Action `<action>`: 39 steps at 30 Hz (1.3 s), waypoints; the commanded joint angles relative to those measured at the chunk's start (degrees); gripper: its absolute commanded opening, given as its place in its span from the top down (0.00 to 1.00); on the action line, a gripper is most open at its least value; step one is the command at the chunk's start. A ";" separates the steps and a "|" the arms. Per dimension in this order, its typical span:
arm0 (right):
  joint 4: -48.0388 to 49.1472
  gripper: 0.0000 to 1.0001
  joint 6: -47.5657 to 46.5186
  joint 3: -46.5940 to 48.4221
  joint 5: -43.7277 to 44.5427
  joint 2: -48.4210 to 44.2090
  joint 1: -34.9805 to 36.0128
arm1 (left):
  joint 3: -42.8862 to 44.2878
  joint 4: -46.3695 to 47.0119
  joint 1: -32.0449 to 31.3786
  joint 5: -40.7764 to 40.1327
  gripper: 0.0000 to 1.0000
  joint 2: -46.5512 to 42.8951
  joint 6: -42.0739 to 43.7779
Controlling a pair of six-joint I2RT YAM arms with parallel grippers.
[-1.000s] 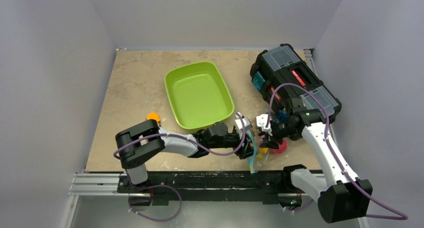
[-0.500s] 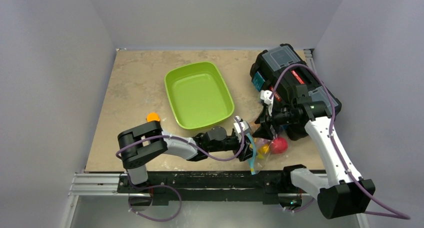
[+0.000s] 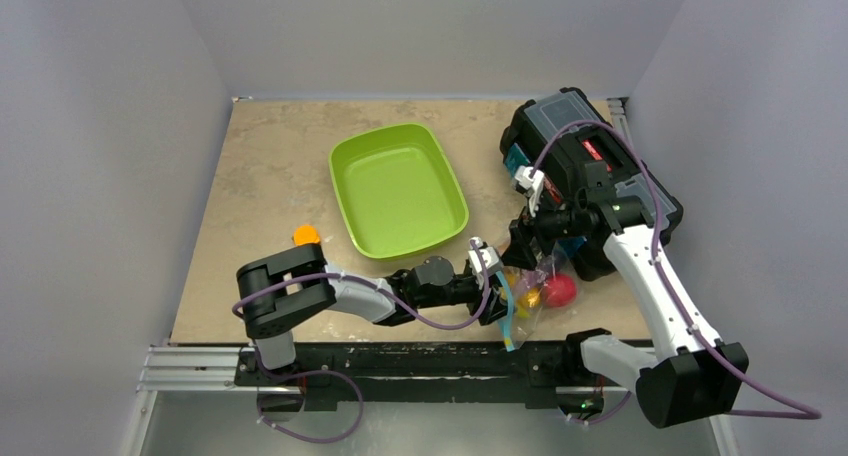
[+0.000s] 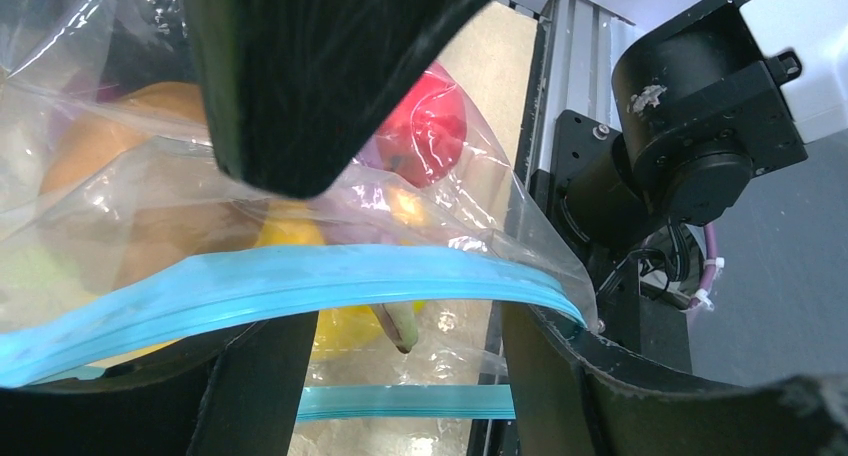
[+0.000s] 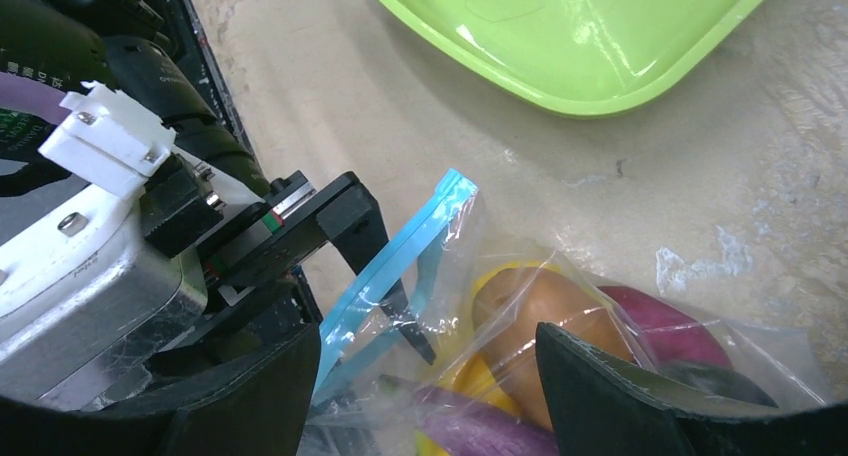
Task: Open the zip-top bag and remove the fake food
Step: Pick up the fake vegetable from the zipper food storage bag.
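The zip-top bag [image 3: 535, 296] lies at the table's near edge, right of centre, its blue zip strip [image 3: 505, 314] hanging over the edge. Its mouth is parted. My left gripper [image 3: 492, 286] is open, with both fingers [image 4: 250, 386] pushed in between the two strips [image 4: 300, 286]. The fake food is inside: a red apple [image 3: 559, 291], a yellow banana [image 4: 350, 326], a brown piece [image 5: 545, 316], a purple eggplant [image 5: 480, 421] and a maroon piece [image 5: 660, 321]. My right gripper [image 3: 522, 251] hovers open just above the bag [image 5: 470, 276], its jaws wide and holding nothing.
A green tray [image 3: 400, 191] sits mid-table behind the bag. A black toolbox [image 3: 590, 166] stands at the back right, close to my right arm. A small orange block [image 3: 306, 234] lies near my left arm's elbow. The metal rail [image 3: 400, 361] runs along the near edge.
My right gripper has opened and lifted up and back off the bag, so the red apple now shows. The left gripper stays in the bag's mouth, shifted only slightly.
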 commanded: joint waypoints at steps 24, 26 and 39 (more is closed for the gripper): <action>-2.41 0.13 1.92 5.15 4.20 5.96 8.64 | 2.45 5.47 -0.84 -8.13 0.34 -1.24 -0.98; -2.81 0.13 1.85 5.45 4.02 6.25 9.21 | 2.55 5.18 -0.95 -8.14 0.34 -1.63 -0.61; -0.73 0.12 5.58 5.29 7.73 7.91 10.19 | 4.54 3.82 -1.15 -12.60 0.33 -3.61 1.10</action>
